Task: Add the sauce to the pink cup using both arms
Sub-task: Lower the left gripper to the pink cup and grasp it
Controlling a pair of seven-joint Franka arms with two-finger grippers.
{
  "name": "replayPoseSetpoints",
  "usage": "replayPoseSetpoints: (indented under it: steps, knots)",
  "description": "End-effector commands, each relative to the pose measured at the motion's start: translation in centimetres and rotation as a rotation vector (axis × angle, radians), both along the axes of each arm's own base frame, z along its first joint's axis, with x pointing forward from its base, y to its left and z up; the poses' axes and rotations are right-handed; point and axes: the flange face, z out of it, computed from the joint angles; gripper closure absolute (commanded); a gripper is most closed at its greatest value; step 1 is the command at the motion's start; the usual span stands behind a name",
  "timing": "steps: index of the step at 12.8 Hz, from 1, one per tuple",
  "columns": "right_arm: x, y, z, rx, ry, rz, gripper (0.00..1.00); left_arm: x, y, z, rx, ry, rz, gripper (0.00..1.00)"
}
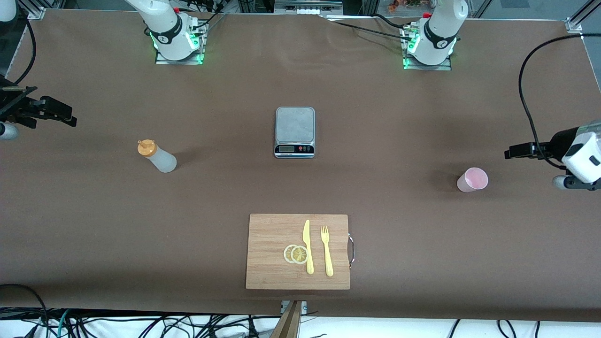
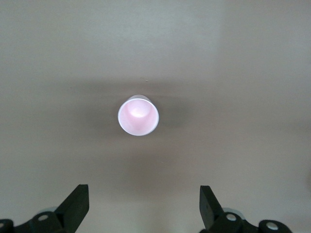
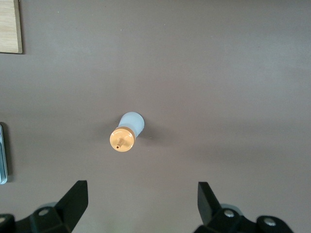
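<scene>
approach step judged in hand: left hand (image 2: 141, 208) held wide open and empty over pink cup (image 1: 472, 180) at the left arm's end of the counter (image 1: 375, 117), right hand (image 3: 141, 208) likewise over upright sauce (image 1: 157, 156); descent and grasp judged needed next.

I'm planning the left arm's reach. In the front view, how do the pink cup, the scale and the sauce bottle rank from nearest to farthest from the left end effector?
1. Pink cup, at the left arm's end of the table, close beside the left end effector.
2. Scale, mid-table.
3. Sauce bottle, toward the right arm's end.
</scene>
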Motion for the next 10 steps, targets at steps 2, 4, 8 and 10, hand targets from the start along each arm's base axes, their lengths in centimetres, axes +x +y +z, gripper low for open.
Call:
replayPoseSetpoints:
  steps: [2, 4, 8, 10]
  knots:
    - [0.3, -0.2, 0.6, -0.014, -0.006, -0.009, 0.0, 0.7, 0.4, -5.5, 0.037, -0.027, -0.034, 0.0]
    - [0.3, -0.3, 0.6, -0.012, -0.004, -0.01, 0.0, 0.8, 1.5, -7.7, 0.044, -0.053, -0.018, 0.0]
    - [0.3, -0.2, 0.6, -0.015, -0.006, -0.007, 0.0, 1.5, 1.9, -10.1, 0.048, -0.061, -0.011, 0.0]
    - [0.3, -0.3, 0.5, -0.014, -0.004, -0.01, 0.0, 1.8, 1.9, -10.9, 0.05, -0.072, -0.014, 0.0]
